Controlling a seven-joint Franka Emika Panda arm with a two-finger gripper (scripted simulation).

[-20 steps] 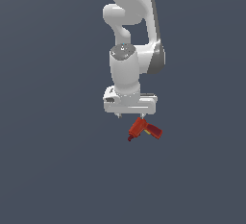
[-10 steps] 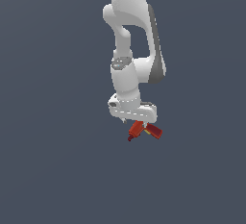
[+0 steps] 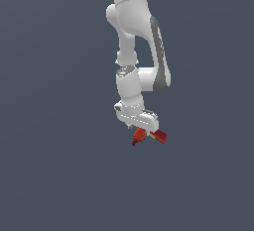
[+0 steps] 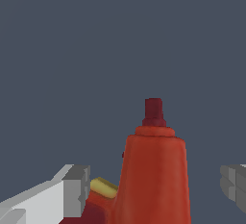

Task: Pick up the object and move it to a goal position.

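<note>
The object (image 3: 150, 136) is a small red-orange drill-shaped toy with a dark red nose pointing toward the exterior view's left and a blocky base toward its right. It sits directly under my white gripper (image 3: 146, 131). In the wrist view the object (image 4: 153, 170) fills the space between my fingers, nose pointing away, with a yellow trigger (image 4: 103, 186) on its side. One grey fingertip (image 4: 76, 189) is close beside the toy's base. The other fingertip (image 4: 235, 184) stands clear of the orange body with a visible gap. The gripper is open and straddles the toy.
Only a flat, uniform dark grey background surrounds the arm (image 3: 131, 36) and the toy in both views. No other objects, edges or goal marker show.
The wrist has turned and tilted over the toy, and the hand has come down closer around it. The toy itself stays at the same spot in the exterior view.
</note>
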